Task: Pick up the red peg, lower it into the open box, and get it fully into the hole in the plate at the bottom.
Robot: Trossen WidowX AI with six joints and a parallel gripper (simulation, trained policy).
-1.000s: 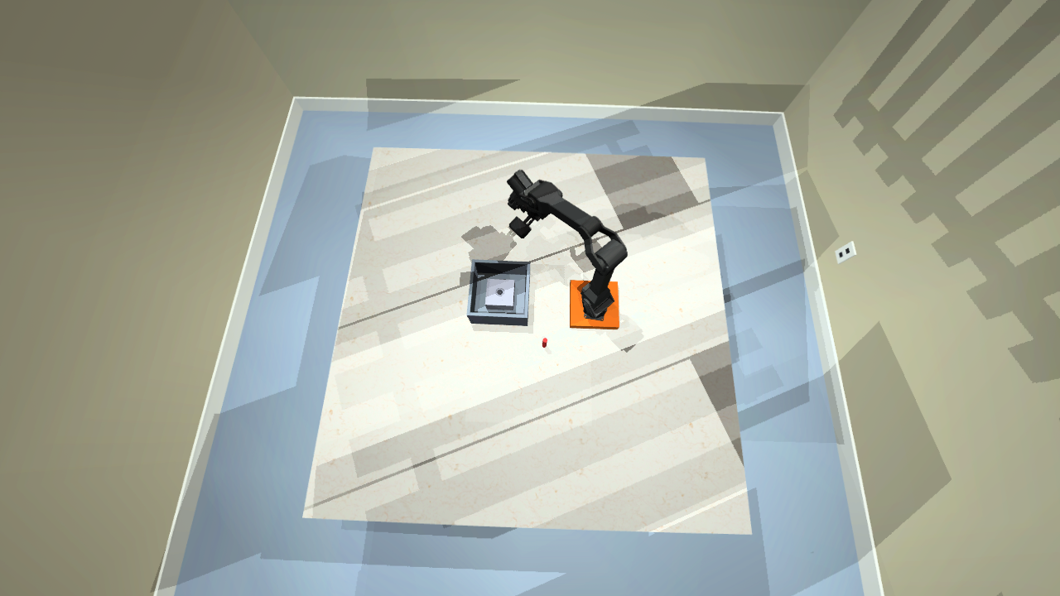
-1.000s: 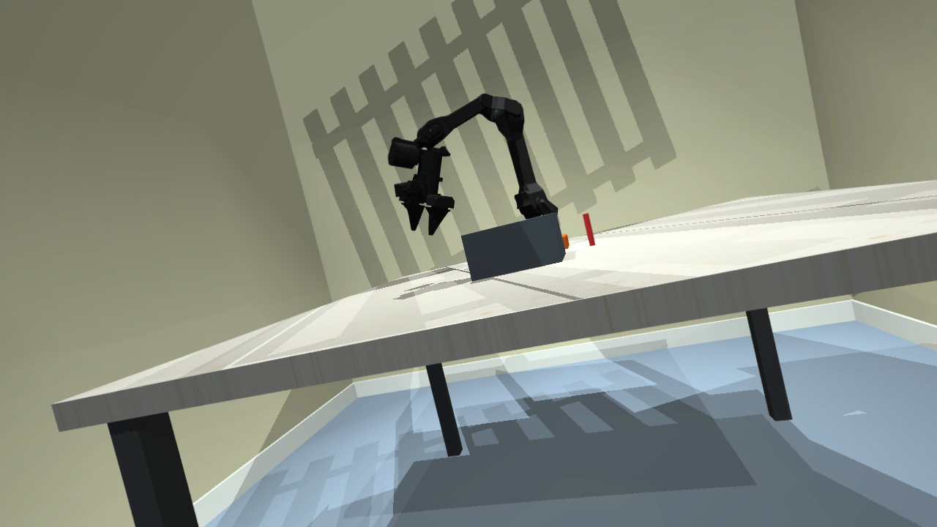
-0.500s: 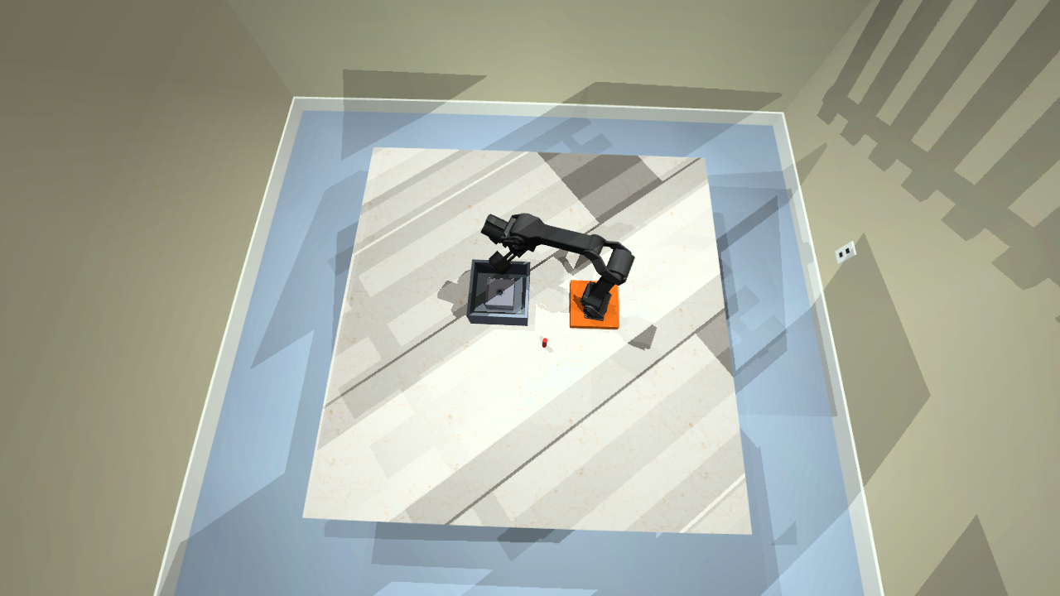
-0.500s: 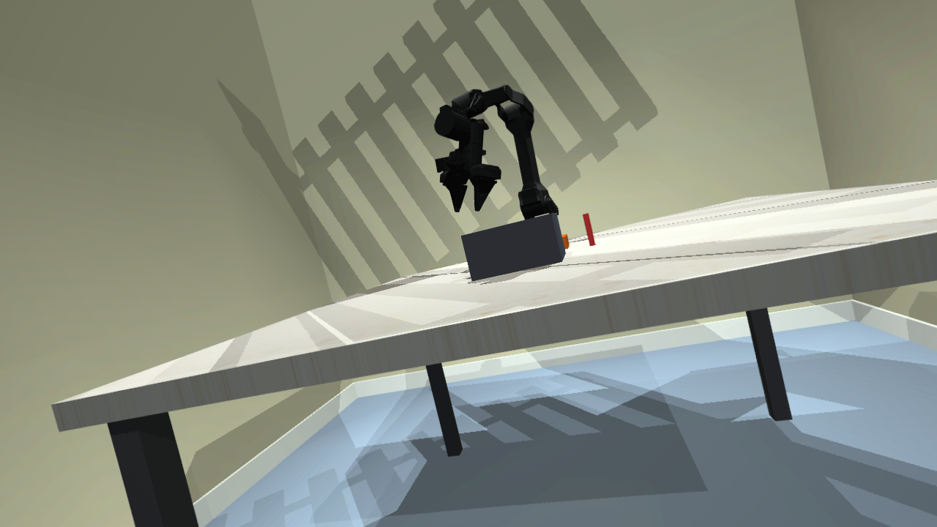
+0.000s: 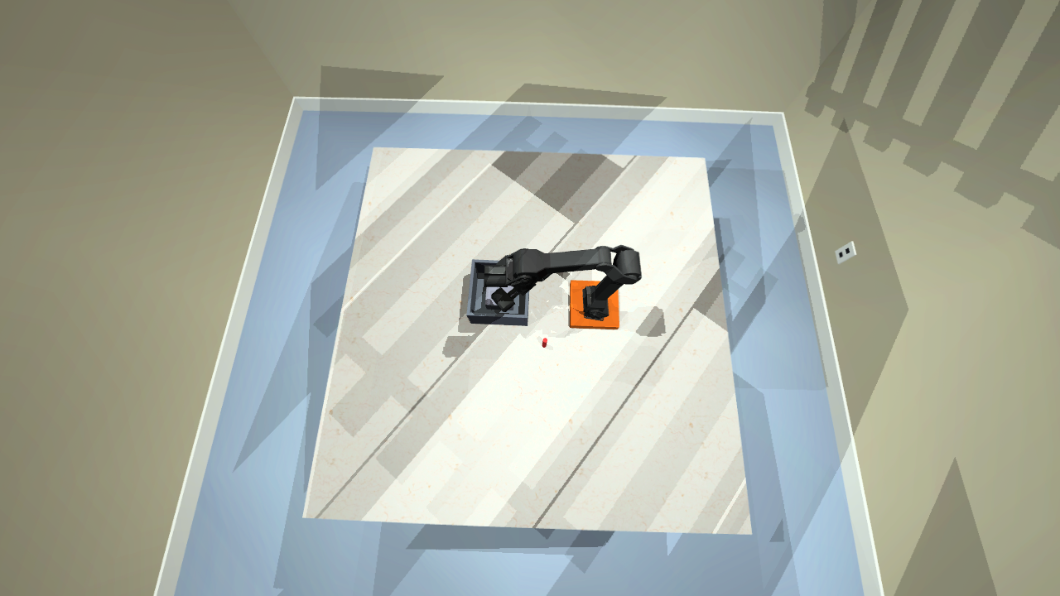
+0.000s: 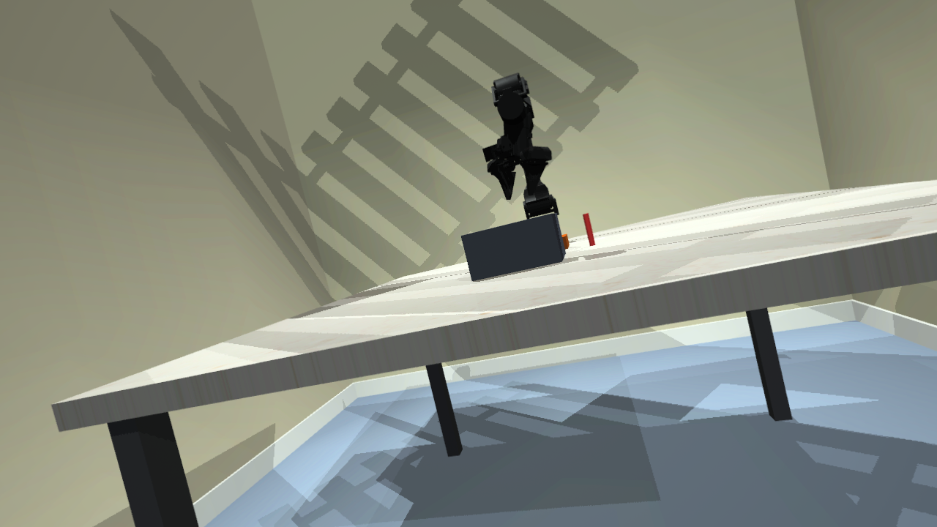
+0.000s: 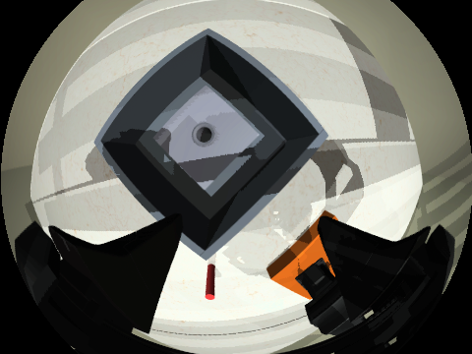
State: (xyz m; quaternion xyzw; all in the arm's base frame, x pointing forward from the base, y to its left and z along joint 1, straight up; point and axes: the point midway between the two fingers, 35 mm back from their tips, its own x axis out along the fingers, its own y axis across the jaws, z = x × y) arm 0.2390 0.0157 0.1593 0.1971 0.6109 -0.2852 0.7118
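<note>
Red peg (image 5: 544, 342) (image 6: 588, 230) (image 7: 210, 281) (upright) below open gripper (image 5: 494, 287) (image 6: 517, 189) (image 7: 254, 224).

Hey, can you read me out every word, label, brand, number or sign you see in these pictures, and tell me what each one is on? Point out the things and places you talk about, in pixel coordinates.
None: no readable text in any view.
The box (image 5: 498, 319) (image 6: 514, 249) (image 7: 147, 197), the red peg (image 5: 544, 342) (image 6: 588, 229) (image 7: 210, 281) and the orange base plate (image 5: 611, 319) (image 6: 565, 241) (image 7: 290, 261) show no lettering.
The small white wall fitting (image 5: 845, 252) shows two dark marks, too small to tell whether they are writing.
</note>
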